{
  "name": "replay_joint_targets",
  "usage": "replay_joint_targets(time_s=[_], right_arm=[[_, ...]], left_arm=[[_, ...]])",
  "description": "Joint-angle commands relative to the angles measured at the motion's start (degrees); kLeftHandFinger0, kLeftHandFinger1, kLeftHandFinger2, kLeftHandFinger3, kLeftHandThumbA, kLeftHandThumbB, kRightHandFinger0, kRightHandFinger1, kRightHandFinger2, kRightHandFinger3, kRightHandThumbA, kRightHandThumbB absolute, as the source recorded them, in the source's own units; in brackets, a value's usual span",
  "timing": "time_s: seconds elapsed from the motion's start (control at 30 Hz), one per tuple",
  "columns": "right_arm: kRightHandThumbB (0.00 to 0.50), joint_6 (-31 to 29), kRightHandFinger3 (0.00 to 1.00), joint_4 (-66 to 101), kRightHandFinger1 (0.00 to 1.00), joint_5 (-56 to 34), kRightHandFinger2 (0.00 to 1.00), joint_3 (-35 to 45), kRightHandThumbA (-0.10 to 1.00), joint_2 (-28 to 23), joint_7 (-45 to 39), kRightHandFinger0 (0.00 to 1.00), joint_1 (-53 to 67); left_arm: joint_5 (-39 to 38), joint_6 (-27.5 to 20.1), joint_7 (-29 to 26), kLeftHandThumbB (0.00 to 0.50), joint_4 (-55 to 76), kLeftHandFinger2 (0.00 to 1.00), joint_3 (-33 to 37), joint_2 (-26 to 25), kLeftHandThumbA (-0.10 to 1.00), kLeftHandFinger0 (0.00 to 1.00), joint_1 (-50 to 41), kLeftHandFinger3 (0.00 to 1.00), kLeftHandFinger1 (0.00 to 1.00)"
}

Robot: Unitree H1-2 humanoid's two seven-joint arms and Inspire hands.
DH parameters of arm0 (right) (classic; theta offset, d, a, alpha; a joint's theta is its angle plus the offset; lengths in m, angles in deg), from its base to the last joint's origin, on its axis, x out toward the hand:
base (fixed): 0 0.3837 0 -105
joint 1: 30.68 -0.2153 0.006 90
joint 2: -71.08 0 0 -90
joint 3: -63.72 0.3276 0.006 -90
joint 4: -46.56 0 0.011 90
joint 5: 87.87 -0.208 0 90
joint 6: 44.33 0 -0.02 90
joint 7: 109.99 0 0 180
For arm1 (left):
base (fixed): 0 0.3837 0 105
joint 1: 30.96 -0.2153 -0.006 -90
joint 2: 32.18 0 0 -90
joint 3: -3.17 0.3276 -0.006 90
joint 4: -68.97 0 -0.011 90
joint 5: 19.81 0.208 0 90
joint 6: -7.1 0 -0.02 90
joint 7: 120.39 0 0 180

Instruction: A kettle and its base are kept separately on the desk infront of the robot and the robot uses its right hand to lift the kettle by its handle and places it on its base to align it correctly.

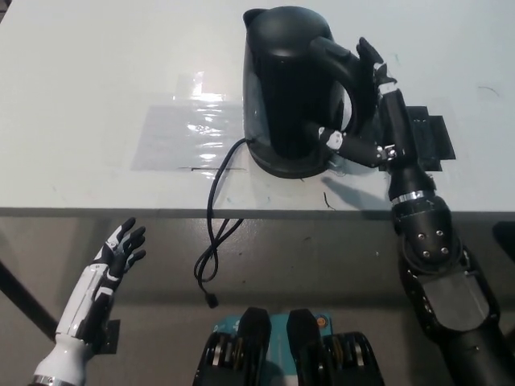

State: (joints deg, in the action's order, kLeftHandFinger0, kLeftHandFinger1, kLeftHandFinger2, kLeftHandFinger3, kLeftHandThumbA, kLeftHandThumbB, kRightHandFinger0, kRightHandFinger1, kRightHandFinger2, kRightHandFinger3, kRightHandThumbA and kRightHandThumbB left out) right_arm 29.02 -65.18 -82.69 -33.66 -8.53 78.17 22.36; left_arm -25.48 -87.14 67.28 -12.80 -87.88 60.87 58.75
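Kettle [294, 84] stood on base [290, 165], mid-desk [96, 72]. Right hand [366, 121] spread beside kettle handle [350, 72], clamping nothing. Left hand [105, 277] rested well below kettle, fingers apart. Risk: careless brush against handle could tip kettle, misalign seating.

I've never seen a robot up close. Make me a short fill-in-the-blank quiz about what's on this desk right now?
1. The black plastic kettle stands on its round black ____, near the desk's front edge.
2. The black right robot hand is at the kettle's ____.
3. A black cord dangles over the edge of the ____ desk.
4. The white left robot hand hangs ____ the desk's edge.

Missing words: base; handle; white; below
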Motion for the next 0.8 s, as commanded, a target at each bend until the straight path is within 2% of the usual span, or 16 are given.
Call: replay_joint_targets(time_s=[0.0,0.13,0.37,0.5,0.67,0.77], right_arm=[[0.500,3.2,1.00,6.8,1.00,-3.0,1.00,1.1,0.93,-0.3,-4.1,1.00,-0.7],[0.500,4.5,1.00,10.7,1.00,-3.8,1.00,3.0,0.94,-0.7,-4.2,1.00,-0.2],[0.500,4.0,1.00,13.4,1.00,-2.1,1.00,6.0,0.97,-1.8,-2.8,1.00,0.2],[0.500,6.5,1.00,17.0,1.00,-0.4,1.00,7.9,0.97,-2.9,-2.2,1.00,1.2],[0.500,3.2,1.00,25.0,1.00,6.4,1.00,10.9,1.00,-3.8,1.7,1.00,4.3],[0.500,3.6,1.00,32.0,1.00,7.9,1.00,11.7,1.00,-3.7,1.3,1.00,7.2]], left_arm=[[-1.0,-0.5,0.7,0.075,1.5,1.00,-0.7,-0.6,0.88,1.00,0.6,1.00,1.00],[-0.3,0.1,0.4,0.108,1.9,1.00,-0.6,-0.6,0.85,1.00,0.6,1.00,1.00],[-1.1,0.0,0.6,0.115,1.6,1.00,-0.8,-0.7,0.83,1.00,0.5,1.00,1.00],[-0.7,-0.3,0.6,0.102,1.7,1.00,-0.6,-0.7,0.84,1.00,0.3,1.00,1.00],[-0.8,-0.4,0.6,0.094,1.6,1.00,-0.7,-0.7,0.86,1.00,0.6,1.00,1.00],[0.1,-0.7,0.3,0.088,1.5,1.00,-0.7,-0.9,0.89,1.00,0.8,1.00,1.00]])
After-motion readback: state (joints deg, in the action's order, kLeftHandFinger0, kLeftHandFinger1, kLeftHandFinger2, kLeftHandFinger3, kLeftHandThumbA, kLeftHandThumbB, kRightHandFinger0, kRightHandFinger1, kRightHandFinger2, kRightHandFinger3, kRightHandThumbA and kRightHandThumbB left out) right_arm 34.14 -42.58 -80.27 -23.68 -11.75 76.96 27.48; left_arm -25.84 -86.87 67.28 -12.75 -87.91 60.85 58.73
